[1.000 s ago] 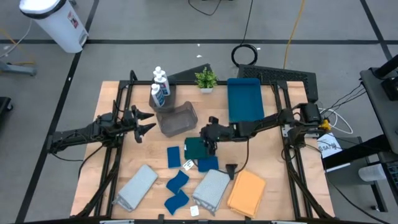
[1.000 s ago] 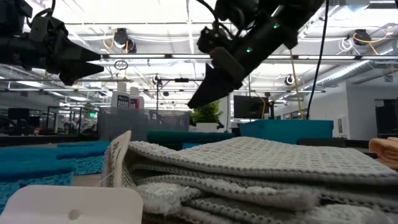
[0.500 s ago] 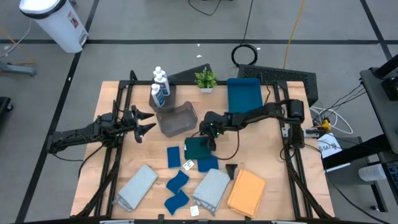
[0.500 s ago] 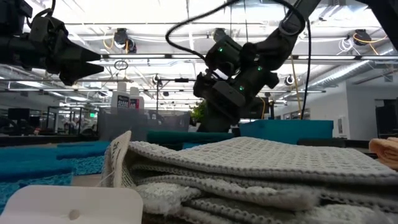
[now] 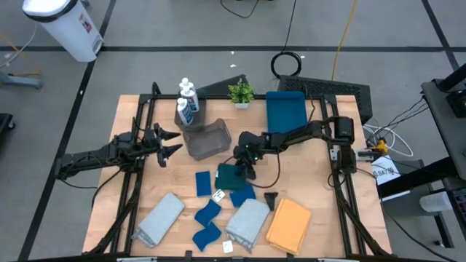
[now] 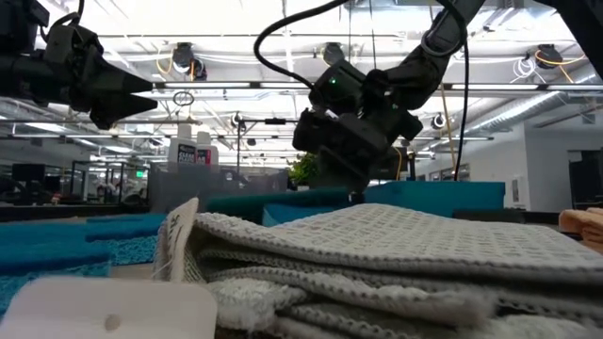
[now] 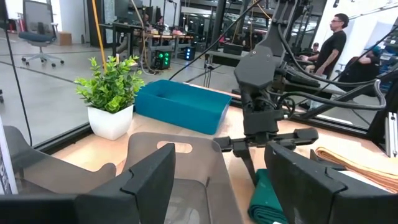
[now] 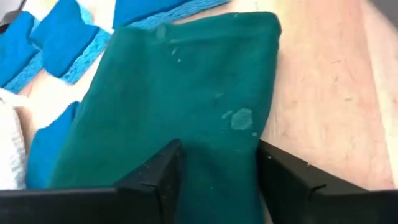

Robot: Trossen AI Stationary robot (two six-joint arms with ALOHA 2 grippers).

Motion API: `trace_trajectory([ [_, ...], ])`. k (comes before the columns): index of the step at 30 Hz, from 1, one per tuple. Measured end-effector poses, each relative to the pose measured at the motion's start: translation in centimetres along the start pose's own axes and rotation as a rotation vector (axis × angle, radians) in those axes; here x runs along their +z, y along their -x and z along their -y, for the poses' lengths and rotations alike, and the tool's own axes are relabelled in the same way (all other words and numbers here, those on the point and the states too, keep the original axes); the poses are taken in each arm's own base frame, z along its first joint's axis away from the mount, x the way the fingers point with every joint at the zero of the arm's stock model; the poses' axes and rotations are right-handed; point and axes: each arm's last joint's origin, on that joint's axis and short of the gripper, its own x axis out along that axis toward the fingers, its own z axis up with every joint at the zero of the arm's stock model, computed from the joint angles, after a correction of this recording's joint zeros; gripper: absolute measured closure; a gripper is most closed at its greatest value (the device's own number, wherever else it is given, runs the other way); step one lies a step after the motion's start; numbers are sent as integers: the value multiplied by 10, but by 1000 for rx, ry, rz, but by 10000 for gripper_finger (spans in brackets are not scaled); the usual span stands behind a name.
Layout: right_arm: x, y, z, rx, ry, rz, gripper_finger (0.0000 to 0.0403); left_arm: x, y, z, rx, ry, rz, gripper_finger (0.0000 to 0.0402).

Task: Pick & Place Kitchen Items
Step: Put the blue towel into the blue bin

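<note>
Now the right gripper (image 8: 214, 177), jaws apart astride the folded dark green cloth (image 5: 231, 173) mid-frame, should pinch deep; left gripper (image 5: 169, 143) waits open.

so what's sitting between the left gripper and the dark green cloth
In the high view, the grey plastic basket lies between the left gripper and the dark green cloth. The left wrist view shows the basket straight ahead of that gripper.
</note>
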Motion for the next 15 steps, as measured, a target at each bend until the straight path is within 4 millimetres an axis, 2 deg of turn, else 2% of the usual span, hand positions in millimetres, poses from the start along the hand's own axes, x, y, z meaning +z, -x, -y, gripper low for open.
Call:
trace_trajectory([
  [15,2,4,6,-3,45,17,392,0,0,0,0,0,0,151],
])
